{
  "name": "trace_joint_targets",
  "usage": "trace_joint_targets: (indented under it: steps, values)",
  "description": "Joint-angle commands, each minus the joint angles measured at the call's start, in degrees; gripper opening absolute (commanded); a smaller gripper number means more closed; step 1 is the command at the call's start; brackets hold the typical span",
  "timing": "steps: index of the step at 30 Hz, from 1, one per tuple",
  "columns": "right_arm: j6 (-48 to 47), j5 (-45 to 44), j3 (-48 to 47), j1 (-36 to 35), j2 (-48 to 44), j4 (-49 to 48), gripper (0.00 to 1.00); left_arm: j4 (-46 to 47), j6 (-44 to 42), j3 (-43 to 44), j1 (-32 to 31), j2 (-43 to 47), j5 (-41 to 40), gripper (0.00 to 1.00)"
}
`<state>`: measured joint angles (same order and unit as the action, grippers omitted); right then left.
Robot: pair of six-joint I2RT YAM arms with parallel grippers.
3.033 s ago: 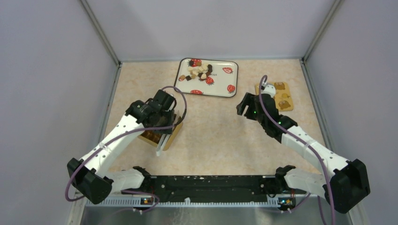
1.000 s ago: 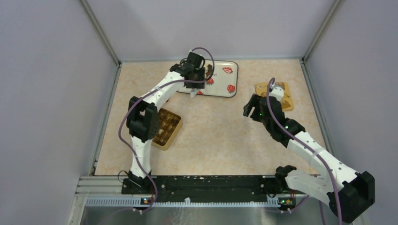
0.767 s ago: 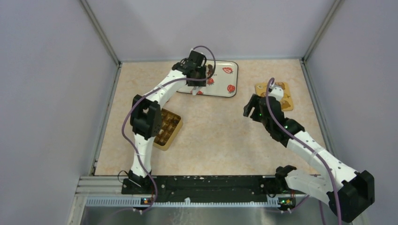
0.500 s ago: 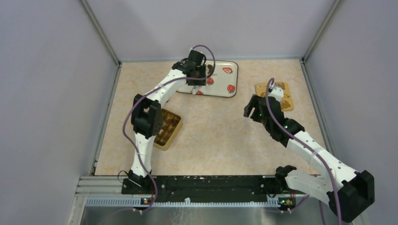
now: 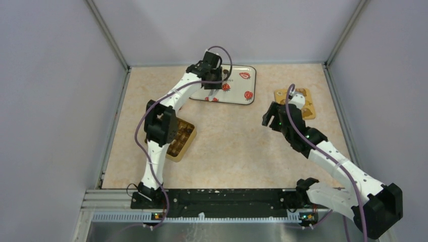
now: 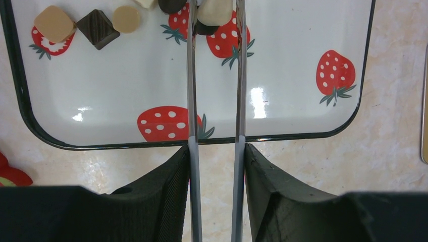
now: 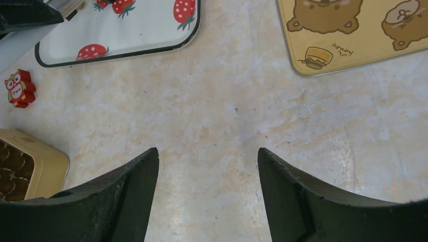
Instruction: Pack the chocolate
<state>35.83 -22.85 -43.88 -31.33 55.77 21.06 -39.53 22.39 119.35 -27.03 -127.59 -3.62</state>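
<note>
Chocolate pieces lie at the far end of the strawberry-print tray (image 6: pixel 292 50): a tan cube (image 6: pixel 54 23), a dark cube (image 6: pixel 98 28) and a tan round one (image 6: pixel 126 18). My left gripper (image 6: pixel 214 2) carries two long metal blades (image 6: pixel 192 75). They stand on either side of a cream piece (image 6: pixel 216 10) but do not grip it yet. From above, the left arm's head (image 5: pixel 209 70) hides the pile. A yellow box (image 5: pixel 180 138) with a brown grid holds several pieces. My right gripper (image 7: pixel 206 151) hangs open and empty over bare table.
The yellow bear-print lid (image 5: pixel 303 103) lies flat at the back right, just beyond the right gripper (image 5: pixel 270 113). A small red owl figure (image 7: pixel 19 88) sits on the table near the tray's left corner. Grey walls close in the table on three sides.
Three seconds ago the left gripper hung over the yellow box; it now reaches over the tray. Its blades are now wider apart, on either side of the cream piece. The right arm stays still.
</note>
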Motion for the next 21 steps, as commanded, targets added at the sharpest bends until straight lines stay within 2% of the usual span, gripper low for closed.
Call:
trace_joint_targets:
  steps: [1, 7, 11, 14, 21]
  values:
    - [0.09, -1.06, -1.4, 0.04, -0.78, 0.03, 0.71, 1.79, -0.96, 2.15, 0.14, -0.03, 1.98, 0.47]
    - [0.17, -1.15, -1.22, 0.09, -1.16, 0.08, 0.71, 3.31, -0.6, 0.54, 0.14, 0.76, 2.92, 0.41]
    - [0.19, -1.15, -1.11, 0.04, -1.29, 0.1, 0.71, 3.11, -0.75, 0.56, 0.14, 0.39, 3.14, 0.47]
    - [0.14, -1.16, -1.12, 0.05, -1.35, 0.07, 0.71, 2.91, -0.77, 0.41, 0.13, 0.17, 3.26, 0.48]
    - [0.2, -0.96, -1.12, 0.0, -1.19, -0.27, 0.71, 2.94, -0.86, -0.32, 0.15, 0.57, 3.35, 0.37]
